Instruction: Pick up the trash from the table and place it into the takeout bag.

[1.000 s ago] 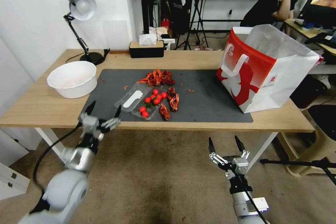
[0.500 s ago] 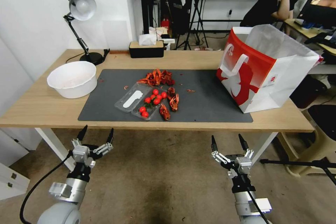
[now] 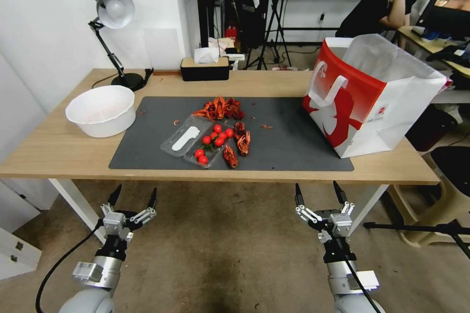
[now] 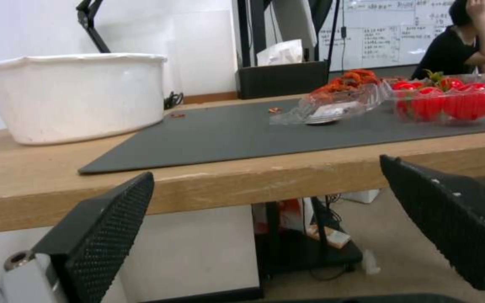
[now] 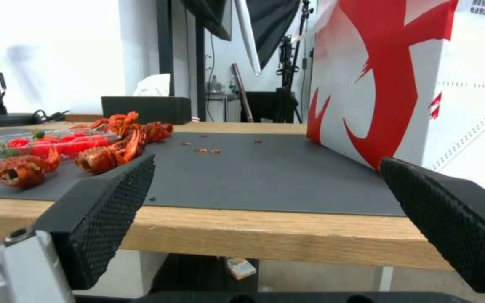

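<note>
1. Since a second ago the left gripper (image 3: 132, 197) has dropped from the mat's near-left corner to below the light-wood table's (image 3: 58, 149) near edge.
2. Both arms hang parked; no pick is under way, and a next move would call for reaching up over that edge.
3. Left gripper and right gripper (image 3: 317, 193) are spread wide, empty.
4. Red crayfish shells (image 3: 221, 107) and a clear plastic tray of red tomatoes (image 3: 196, 140) lie mid-mat; the red-and-white paper takeout bag (image 3: 364, 100) stands at the table's right end.

Left gripper (image 3: 134, 196) and right gripper (image 3: 317, 193) hover, fingers spread.
</note>
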Motion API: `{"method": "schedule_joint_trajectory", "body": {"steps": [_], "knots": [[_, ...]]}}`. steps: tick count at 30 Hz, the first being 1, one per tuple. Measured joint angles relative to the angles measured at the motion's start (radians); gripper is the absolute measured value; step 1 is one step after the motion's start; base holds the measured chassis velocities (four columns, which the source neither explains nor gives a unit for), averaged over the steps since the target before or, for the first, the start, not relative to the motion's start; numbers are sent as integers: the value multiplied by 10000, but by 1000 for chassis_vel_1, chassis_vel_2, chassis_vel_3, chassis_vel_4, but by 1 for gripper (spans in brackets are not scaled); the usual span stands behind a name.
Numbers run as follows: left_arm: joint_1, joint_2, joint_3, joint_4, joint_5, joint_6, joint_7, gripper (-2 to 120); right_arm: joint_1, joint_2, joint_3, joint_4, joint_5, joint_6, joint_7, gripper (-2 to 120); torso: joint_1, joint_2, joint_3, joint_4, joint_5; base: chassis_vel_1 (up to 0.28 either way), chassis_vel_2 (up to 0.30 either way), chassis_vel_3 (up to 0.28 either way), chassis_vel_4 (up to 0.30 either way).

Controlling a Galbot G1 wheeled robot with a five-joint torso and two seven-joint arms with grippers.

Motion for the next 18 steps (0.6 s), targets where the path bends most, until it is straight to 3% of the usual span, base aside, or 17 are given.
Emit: {"method": "schedule_joint_trajectory", "body": {"steps": [18], "knots": [[-16,12,7,-15,-14,28,-5,100,-1,3,-6,-16,1,8,-3,100,1,0,0,0,0,0,0,0,0]]}}
